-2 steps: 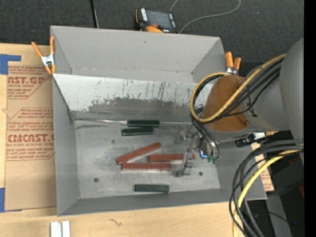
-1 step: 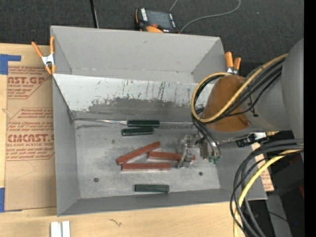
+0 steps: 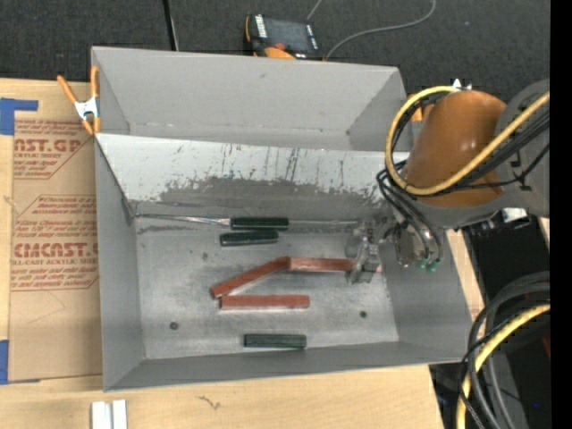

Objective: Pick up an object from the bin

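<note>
Nearest, by the front wall of the grey bin (image 3: pixel 179 369), a short dark stick (image 3: pixel 274 340) is being seen lying flat and alone on the floor. Just beyond it a straight red-brown bar (image 3: pixel 264 302) is being shown. Close behind that, an angled red-brown piece (image 3: pixel 313 264) is being traced from the lower left up to a corner and then rightward to the gripper (image 3: pixel 365 263). Whether it is one bent thing or two bars meeting end to end cannot be told. The gripper is being held low over the floor at the piece's right end, touching it or very nearly so. How far it is being held open cannot be told, as its tip is too cluttered to read, so no grasp is being claimed. Farther back, two dark sticks (image 3: pixel 259 224) are being seen side by side, close under the back slope and well apart from the gripper. As a judgement, any grip taken here would be at the very end of the piece, so a lift is being risked off balance — the long free part could sag, twist loose, or catch the straight bar beside it. If two separate bars are being dealt with, only the one at the gripper would come up. The right wall is also near, and it could be scraped by the wrist on the way out.
</note>
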`<state>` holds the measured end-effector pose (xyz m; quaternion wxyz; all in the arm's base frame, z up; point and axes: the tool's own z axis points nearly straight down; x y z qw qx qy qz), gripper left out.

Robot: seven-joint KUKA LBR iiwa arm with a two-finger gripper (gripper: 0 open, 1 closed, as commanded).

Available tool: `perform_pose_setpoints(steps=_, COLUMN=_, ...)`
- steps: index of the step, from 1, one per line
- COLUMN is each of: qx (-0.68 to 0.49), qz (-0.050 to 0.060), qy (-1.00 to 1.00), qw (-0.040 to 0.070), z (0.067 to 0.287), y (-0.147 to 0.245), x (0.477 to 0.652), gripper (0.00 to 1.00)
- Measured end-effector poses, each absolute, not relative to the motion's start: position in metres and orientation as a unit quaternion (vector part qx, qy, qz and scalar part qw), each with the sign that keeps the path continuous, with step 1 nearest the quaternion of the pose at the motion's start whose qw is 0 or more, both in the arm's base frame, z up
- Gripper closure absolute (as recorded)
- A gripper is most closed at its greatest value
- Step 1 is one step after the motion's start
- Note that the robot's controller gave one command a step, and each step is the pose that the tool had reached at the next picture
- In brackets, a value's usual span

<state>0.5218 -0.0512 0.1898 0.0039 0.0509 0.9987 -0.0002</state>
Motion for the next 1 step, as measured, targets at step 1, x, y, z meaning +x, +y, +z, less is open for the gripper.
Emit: perform_pose_setpoints(steps=1, qx=-0.107, qz=-0.001, qy=0.994, qw=0.003, z=0.2739, y=-0.0549, x=0.5179, gripper=1.00)
